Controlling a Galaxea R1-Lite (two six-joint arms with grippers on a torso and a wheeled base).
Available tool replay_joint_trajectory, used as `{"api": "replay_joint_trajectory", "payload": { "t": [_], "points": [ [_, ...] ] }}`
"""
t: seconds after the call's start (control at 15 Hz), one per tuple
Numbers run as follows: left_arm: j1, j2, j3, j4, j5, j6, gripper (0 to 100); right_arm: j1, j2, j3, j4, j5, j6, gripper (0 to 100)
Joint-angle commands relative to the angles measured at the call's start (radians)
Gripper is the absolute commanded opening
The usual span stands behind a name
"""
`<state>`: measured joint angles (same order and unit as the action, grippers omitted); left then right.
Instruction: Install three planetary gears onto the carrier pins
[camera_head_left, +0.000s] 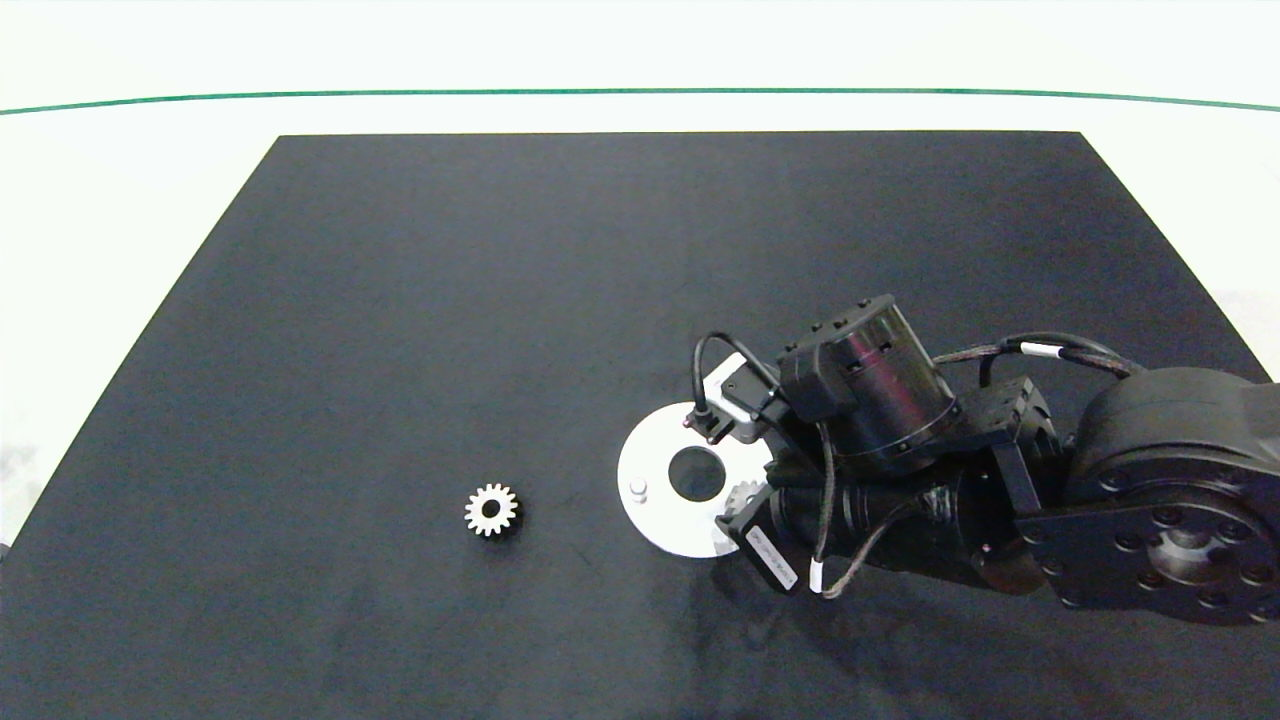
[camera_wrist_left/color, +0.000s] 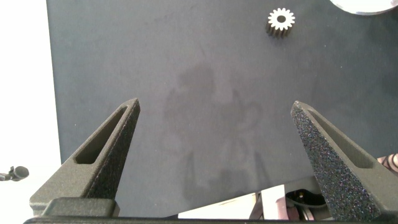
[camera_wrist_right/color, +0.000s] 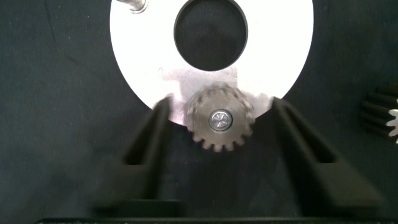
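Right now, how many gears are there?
3. One gear sits on a pin of the disc, inside the right tool; a second lies alone on the mat; a third beside the disc.

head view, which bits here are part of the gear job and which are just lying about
Part of the job:
- white disc with a bare pin
- gear on a pin, between the right gripper fingers
- loose gear
- another gear beside the disc

Just there:
- black mat
- left gripper, open over bare mat
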<state>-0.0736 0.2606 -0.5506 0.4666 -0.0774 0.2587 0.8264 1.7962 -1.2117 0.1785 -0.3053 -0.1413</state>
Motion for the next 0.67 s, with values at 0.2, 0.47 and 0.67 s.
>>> {"api": "replay_joint_trajectory", "payload": {
  "t": [0.2,0.47,0.67],
  "points": [
    [0.0,0.002,0.001,0.003,-0.001,0.001,100,0.0,-0.003,-0.015,0.002,-0.001,-0.001,100],
    [0.0,0.0,0.014,0.003,-0.002,0.001,100,-0.001,-0.179,-0.049,0.036,-0.038,-0.011,100],
    [0.0,0.0,0.014,0.003,-0.002,0.001,100,-0.101,-0.287,-0.022,0.059,-0.089,-0.015,100]
  ]
}}
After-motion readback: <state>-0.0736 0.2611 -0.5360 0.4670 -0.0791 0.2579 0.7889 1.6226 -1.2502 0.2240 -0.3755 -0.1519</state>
